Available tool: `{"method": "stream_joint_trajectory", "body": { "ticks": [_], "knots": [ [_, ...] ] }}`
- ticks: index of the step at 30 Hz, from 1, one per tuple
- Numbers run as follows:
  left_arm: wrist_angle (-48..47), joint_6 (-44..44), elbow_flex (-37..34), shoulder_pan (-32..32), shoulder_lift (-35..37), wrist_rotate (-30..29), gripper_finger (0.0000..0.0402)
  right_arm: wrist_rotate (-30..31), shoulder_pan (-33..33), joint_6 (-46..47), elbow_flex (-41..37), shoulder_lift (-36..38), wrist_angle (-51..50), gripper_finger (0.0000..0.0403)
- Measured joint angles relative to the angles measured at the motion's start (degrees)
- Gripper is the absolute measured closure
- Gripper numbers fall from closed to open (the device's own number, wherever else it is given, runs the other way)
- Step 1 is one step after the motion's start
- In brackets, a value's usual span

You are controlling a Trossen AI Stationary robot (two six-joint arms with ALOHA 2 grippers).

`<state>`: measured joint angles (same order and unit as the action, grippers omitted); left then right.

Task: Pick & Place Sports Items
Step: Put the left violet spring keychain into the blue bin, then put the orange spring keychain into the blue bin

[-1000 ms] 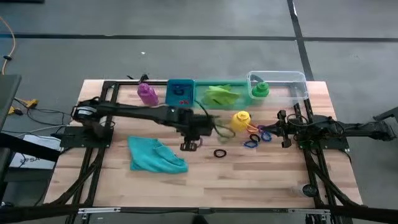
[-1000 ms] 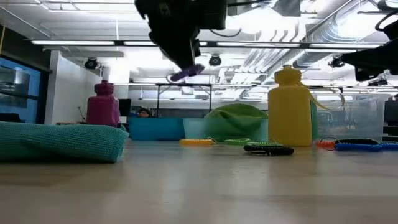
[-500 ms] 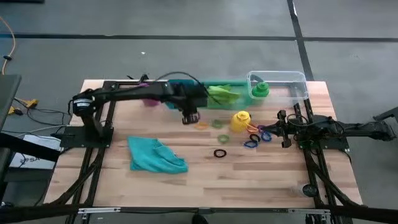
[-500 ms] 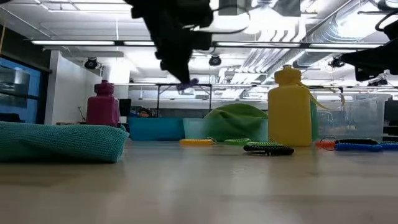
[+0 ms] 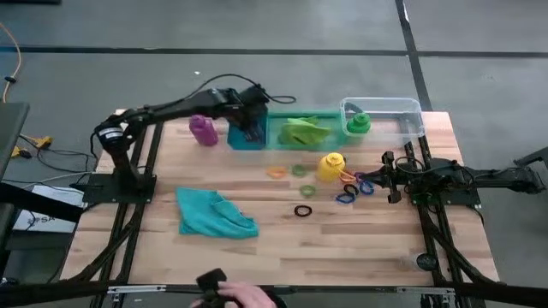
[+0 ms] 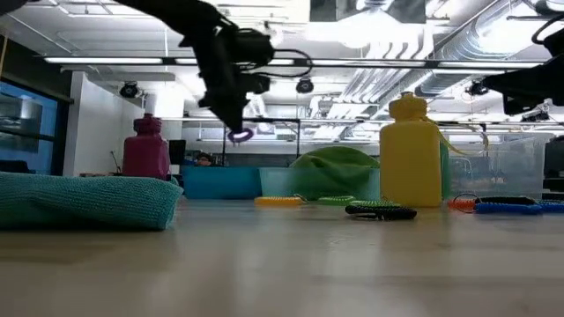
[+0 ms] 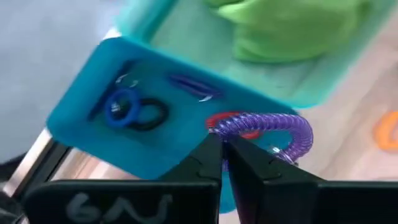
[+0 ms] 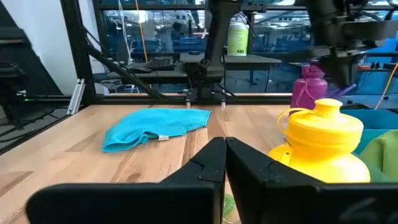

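Left end effector clamps purple coiled rubbery ring above blue rectangular plastic bin.
A second ago it hung mid-bench near the teal cloth; right end effector, pinched together, waits.

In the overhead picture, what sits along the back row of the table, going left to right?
Purple bottle → blue bin, with the left claw above it → green bin holding a lime cloth → clear bin holding a green bottle.
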<state>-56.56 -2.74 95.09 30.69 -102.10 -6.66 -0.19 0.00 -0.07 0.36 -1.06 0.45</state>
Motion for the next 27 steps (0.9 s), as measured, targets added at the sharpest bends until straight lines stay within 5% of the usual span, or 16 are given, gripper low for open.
{"method": "stream_joint_trajectory", "body": {
  "ticks": [5,17,27],
  "knots": [
    [0.0,1.2,0.0,2.7,0.0,0.0,0.0389,0.0,0.0,0.0,0.0,0.0,0.0,0.0402],
    [0.0,1.0,0.0,4.6,0.0,-1.1,0.0264,0.0,0.0,0.0,0.0,0.0,0.0,0.0403],
    [0.0,1.1,0.0,4.0,0.0,-1.0,0.0236,0.0,0.0,0.0,0.0,0.0,0.0,0.0403]
  ]
}}
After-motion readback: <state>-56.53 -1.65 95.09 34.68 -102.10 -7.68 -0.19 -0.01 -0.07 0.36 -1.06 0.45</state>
